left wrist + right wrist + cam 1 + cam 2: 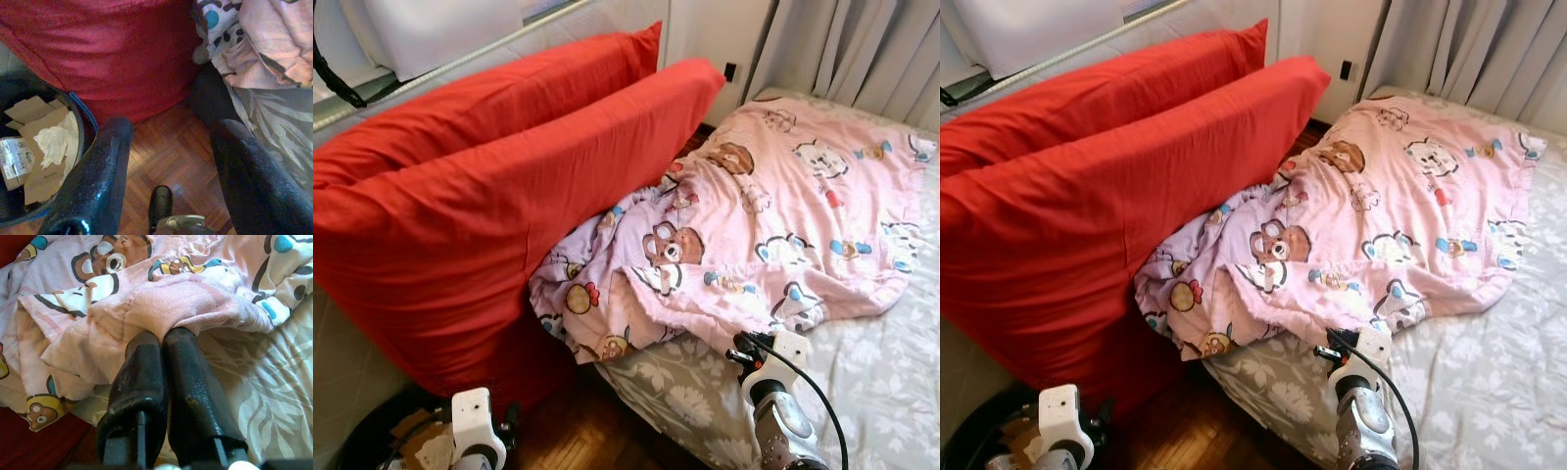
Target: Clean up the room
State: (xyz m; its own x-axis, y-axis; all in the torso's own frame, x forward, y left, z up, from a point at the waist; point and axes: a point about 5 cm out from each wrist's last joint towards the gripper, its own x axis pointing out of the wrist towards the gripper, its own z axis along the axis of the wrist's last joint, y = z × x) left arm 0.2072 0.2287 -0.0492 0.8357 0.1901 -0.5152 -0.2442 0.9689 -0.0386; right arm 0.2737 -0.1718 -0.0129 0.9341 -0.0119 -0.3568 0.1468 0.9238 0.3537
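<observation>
**A:** Start at your left. What does the left wrist camera give you that the head views don't show as clearly?

**B:** You see inside the round black bin [29, 156]: torn brown cardboard pieces [34, 117] and a crumpled white paper [54, 142]. The left gripper [171, 161] hangs over the herringbone wooden floor [166, 152], jaws spread wide, nothing between them. From the head, you catch the bin's rim and some of the cardboard and paper inside at seven o'clock.

**A:** And moving right?

**B:** Two big red fabric cushions [489, 176] lean from nine o'clock up toward twelve, blocking your way to the wall side. The pink cartoon-bear blanket [773, 215], the thing to tidy, lies rumpled on the bed from centre to two o'clock, its near corner hanging off the mattress edge against the front cushion.

**A:** The right gripper?

**B:** The right gripper [164, 340] sits at five o'clock. Your right wrist camera shows its black fingers [186, 382] pressed together, tips touching a fold of the blanket's hem; you cannot tell whether cloth is pinched.

**A:** Surface and room?

**B:** A grey leaf-print bedsheet [881, 382] covers the mattress; pale grey curtains [862, 49] hang at one o'clock.
</observation>
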